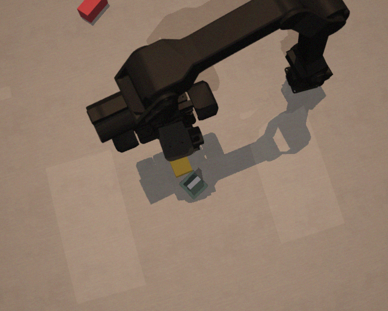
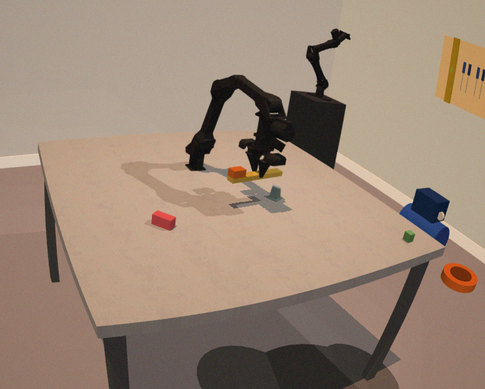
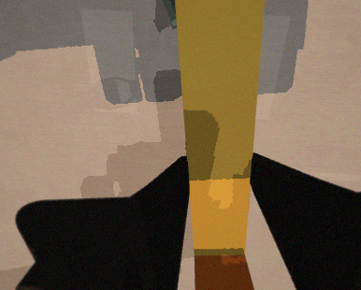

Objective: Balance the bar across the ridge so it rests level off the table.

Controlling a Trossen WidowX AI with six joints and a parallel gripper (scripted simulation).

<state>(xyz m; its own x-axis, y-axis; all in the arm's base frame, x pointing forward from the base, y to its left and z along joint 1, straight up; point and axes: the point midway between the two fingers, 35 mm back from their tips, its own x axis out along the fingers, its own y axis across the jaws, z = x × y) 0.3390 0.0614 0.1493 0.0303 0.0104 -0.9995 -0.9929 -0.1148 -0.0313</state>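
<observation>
A yellow bar (image 1: 181, 166) (image 2: 272, 174) (image 3: 220, 84) with an orange block (image 2: 236, 172) (image 3: 223, 273) on one end is held above the table. My gripper (image 2: 259, 173) (image 3: 217, 162) is shut on the bar, between the block and the bar's free end. The ridge, a small grey-green wedge on a square base (image 1: 194, 185) (image 2: 275, 193), stands on the table just beyond the bar's free end in the top view. Only a sliver of the ridge shows at the top of the wrist view. The arm hides the block and most of the bar in the top view.
A red block (image 1: 91, 9) (image 2: 163, 220) lies on the table (image 2: 242, 259), away from the ridge. A small green cube (image 2: 409, 236) is near the table's front right corner. A second arm (image 2: 317, 60) stands on a dark pedestal (image 2: 315, 129) behind the table.
</observation>
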